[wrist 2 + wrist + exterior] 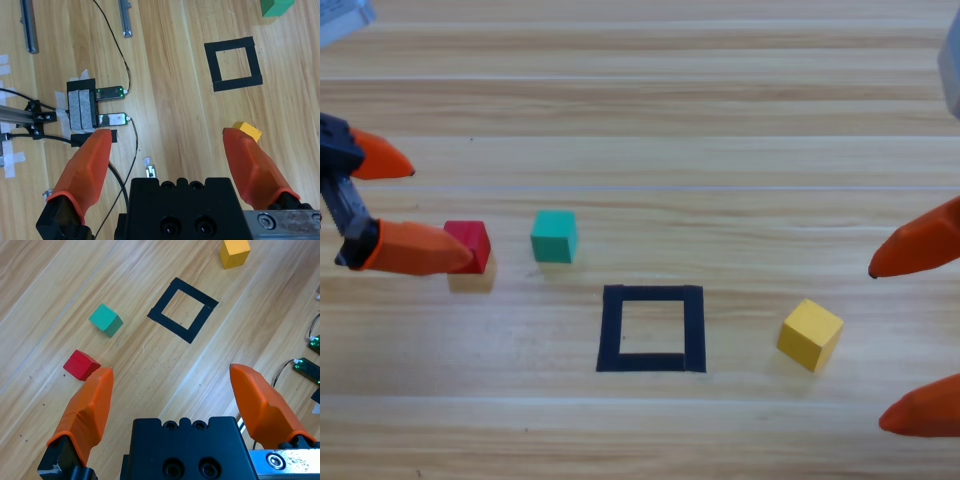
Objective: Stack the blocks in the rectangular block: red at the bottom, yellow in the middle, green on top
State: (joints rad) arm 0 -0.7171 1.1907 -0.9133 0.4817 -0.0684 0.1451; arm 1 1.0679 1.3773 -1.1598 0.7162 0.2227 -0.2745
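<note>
Left gripper (410,210) at the left edge of the high view, arm mostly cut off; jaws released, spread wide. One jaw tip overlaps the red cube (469,245) from above and hides its left side. The left wrist view shows that tip just beside the cube (81,364); contact cannot be told.

Right gripper (877,345) at the right edge, only two orange jaws showing, spread apart, holding nothing. Yellow cube (810,334) lies near them, turned askew to the wood grain; in the right wrist view one jaw covers most of it (247,131).

Green cube (554,236) sits just right of red, apart from it, matte, square-edged. Only a corner of it shows at the top edge of the right wrist view (276,7).

Frame (652,298): flat black tape square, bare wood inside, between the green and yellow cubes, touching neither. Table (650,130): pale planks, lengthwise grain.
</note>
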